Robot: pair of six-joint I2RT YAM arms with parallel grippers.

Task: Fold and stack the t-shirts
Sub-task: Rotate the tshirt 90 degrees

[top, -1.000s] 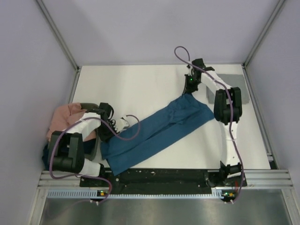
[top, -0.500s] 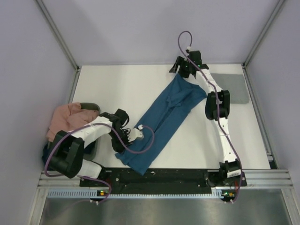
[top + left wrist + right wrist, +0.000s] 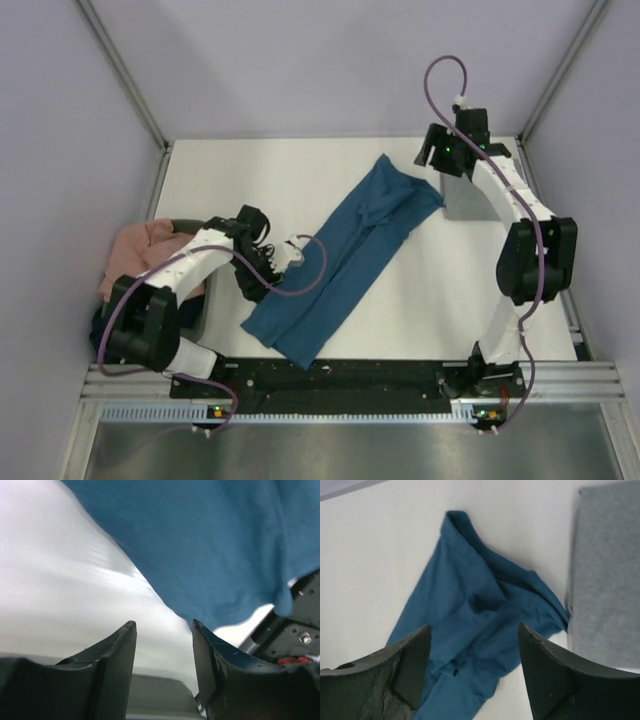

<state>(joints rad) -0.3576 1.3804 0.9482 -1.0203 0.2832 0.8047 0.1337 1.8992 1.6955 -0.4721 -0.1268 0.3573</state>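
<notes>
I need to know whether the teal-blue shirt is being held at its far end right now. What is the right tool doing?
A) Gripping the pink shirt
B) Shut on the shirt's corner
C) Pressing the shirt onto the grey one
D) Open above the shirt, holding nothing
D: in the right wrist view the right tool has its fingers spread wide with nothing between them, and the teal-blue shirt lies loose on the table beneath.
</notes>
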